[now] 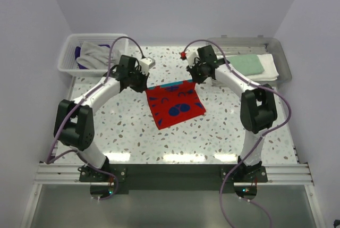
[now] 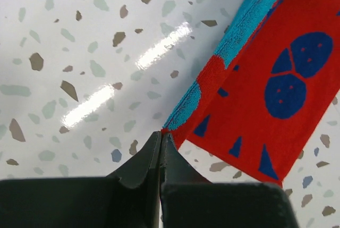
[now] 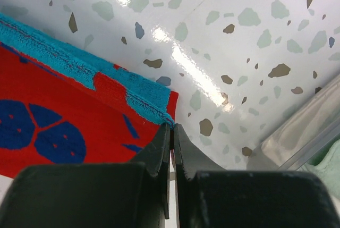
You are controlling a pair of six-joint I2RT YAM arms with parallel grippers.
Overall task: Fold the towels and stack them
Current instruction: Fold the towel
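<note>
The turquoise-and-red patterned towel (image 1: 175, 106) lies mid-table, its far edge raised between both grippers. My left gripper (image 1: 145, 85) is shut on the towel's far left corner; in the left wrist view the jaws (image 2: 161, 135) pinch the turquoise-edged tip of the towel (image 2: 276, 79). My right gripper (image 1: 191, 81) is shut on the far right corner, and the right wrist view shows its tips (image 3: 172, 127) closed on the hem of the towel (image 3: 64, 116). A mint green towel (image 1: 245, 63) lies folded on a white towel (image 1: 268, 68). A grey towel (image 1: 98, 52) and a dark purple towel (image 1: 81, 58) lie crumpled.
A white slatted basket (image 1: 69, 66) at the back left holds the grey and purple towels. A clear grey tray (image 1: 281, 58) at the back right holds the mint and white towels; its edge (image 3: 303, 132) sits just right of my right gripper. Walls enclose the speckled table.
</note>
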